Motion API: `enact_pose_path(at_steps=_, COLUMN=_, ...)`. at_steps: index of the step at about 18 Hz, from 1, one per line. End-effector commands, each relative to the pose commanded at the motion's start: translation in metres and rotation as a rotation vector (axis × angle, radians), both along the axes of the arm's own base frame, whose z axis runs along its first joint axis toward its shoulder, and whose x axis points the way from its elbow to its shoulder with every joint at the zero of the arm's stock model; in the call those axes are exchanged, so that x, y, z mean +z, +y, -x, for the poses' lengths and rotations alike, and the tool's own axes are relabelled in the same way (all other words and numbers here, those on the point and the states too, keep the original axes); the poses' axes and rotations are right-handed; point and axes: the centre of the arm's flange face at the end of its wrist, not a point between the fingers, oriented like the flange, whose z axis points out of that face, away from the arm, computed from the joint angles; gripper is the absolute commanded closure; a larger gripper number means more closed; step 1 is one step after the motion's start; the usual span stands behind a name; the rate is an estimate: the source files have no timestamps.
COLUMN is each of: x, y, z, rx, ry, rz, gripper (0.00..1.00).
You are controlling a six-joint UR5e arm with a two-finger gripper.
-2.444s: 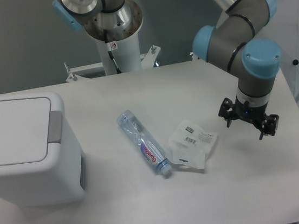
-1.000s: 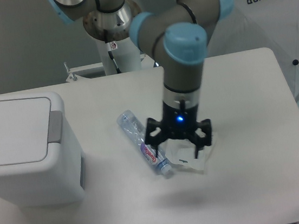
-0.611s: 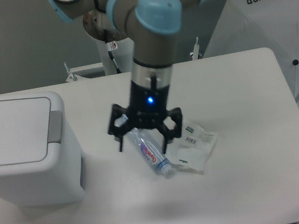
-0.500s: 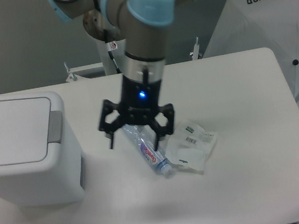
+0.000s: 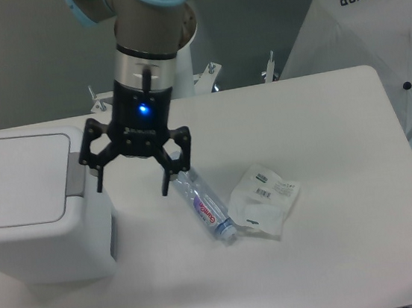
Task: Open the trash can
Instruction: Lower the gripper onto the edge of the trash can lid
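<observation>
The trash can (image 5: 34, 220) is a large white boxy bin at the left edge of the table. Its flat white lid (image 5: 14, 181) is down, and a grey tab (image 5: 77, 173) sits on its right rim. My gripper (image 5: 133, 182) hangs open above the table just right of the can, its left finger close to the grey tab and its right finger near the clear plastic bottle (image 5: 200, 200). It holds nothing.
A clear plastic bottle lies on the table right of the gripper. A crumpled white plastic bag (image 5: 266, 199) lies beside it. A white umbrella-like sheet (image 5: 372, 36) stands at the right. The arm's base post (image 5: 172, 60) is behind the table.
The arm has swung from the right side of the table leftward, over the bag and bottle, to just beside the trash can. The gripper stayed open. The lid has not moved.
</observation>
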Motion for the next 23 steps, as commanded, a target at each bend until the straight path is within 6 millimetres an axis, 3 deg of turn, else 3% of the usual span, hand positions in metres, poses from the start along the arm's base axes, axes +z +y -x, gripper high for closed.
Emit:
enact_pose_path(at_steps=10, x=-0.026, y=-0.011, z=-0.012, rx=-0.004, ry=-0.036, rz=0.05, gripper=0.0)
enact_pose_path(at_steps=23, x=-0.031, y=-0.007, z=-0.021, rx=-0.02, ry=-0.044, rz=0.058, gripper=0.0)
